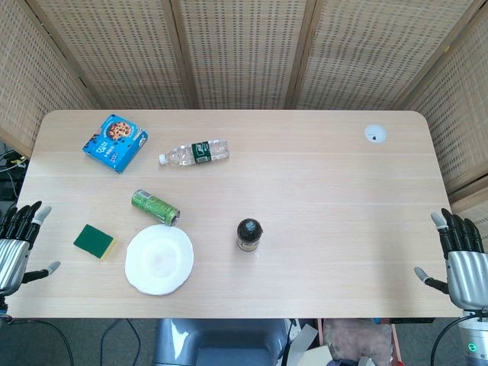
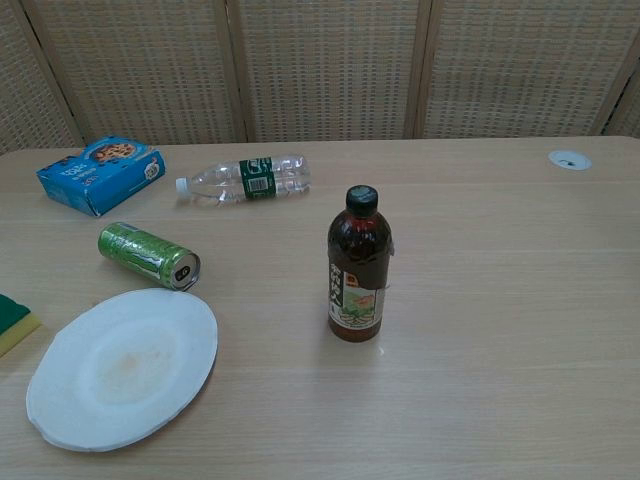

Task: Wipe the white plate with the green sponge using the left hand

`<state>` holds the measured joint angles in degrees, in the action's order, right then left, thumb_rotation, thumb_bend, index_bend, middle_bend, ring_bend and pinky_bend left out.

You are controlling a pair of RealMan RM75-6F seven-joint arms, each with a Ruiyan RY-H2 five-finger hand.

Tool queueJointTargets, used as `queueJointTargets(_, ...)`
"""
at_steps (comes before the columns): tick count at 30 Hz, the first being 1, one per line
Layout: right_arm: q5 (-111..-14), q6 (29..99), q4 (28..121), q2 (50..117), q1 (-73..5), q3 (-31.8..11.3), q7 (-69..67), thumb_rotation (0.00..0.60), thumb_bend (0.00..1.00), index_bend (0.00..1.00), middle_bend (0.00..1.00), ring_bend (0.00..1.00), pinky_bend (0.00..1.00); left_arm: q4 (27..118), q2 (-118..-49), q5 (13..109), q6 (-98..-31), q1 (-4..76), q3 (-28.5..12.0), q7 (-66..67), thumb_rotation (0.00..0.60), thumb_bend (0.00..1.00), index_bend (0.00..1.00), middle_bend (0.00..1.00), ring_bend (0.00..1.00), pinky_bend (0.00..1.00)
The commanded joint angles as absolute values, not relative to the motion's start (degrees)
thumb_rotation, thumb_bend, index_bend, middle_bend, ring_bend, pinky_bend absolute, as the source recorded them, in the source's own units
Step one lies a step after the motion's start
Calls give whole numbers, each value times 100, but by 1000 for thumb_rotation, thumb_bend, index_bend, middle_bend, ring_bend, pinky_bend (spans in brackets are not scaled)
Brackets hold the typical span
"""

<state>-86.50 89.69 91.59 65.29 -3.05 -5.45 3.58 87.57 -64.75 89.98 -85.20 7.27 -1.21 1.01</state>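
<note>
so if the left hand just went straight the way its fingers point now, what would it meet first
Probably nothing: the left hand sits at the table's left edge, fingers pointing up and away, passing left of the green rectangular sponge. The blue cardboard cookie box lies further right, so likely missed.

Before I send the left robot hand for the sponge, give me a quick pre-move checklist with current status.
1. Left robot hand free, fingers apart, holding nothing: ok.
2. Green sponge lying flat on the table between the left robot hand and the white plate, nothing on it: ok.
3. Path from hand to sponge bare of objects: ok.
4. Plate clear for wiping: not ok, the tipped green can lies at its far rim; touching or not, cannot tell.
5. Upright dark bottle stands apart, right of the plate: ok.
6. Right robot hand open at the table's far side, out of the way: ok.
</note>
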Motion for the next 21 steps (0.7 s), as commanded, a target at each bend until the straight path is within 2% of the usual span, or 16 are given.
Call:
queueJointTargets(1, -8632, 8955, 9168, 6518, -308, -552, 354, 600, 0, 0, 0, 0, 0, 8688, -6486, 9052, -8473, 758, -85, 69, 600, 0, 0, 0, 0, 0)
queueJointTargets(5, -8583, 8935, 9190, 6497, -303, -566, 343, 600, 0, 0, 0, 0, 0, 8670, -6503, 8921, -8283, 792, -69, 203, 600, 0, 0, 0, 0, 0)
queueJointTargets(8, -8502, 8893, 9236, 6478, -299, -582, 364, 600, 0, 0, 0, 0, 0, 8300, -6700, 8787, -7815, 1007, -79, 218, 600, 0, 0, 0, 0, 0)
queueJointTargets(12, -8430, 8800, 9242, 6472, -327, -593, 424, 600, 0, 0, 0, 0, 0, 7495, -7108, 8781, -7288, 1333, -87, -97, 600, 0, 0, 0, 0, 6)
queueJointTargets(14, -8386, 8740, 9255, 6469, -346, -600, 412, 600, 0, 0, 0, 0, 0, 6978, -7367, 8906, -7184, 1485, -75, -221, 600, 0, 0, 0, 0, 42)
queueJointTargets(17, -8323, 8654, 9251, 6476, -379, -613, 435, 600, 0, 0, 0, 0, 0, 6169, -7732, 9137, -6848, 1795, 30, -673, 600, 0, 0, 1, 0, 97)
queueJointTargets(21, -8240, 8587, 9237, 6498, -403, -632, 491, 600, 0, 0, 0, 0, 0, 5430, -8036, 9340, -6492, 2048, 228, -975, 600, 0, 0, 24, 0, 113)
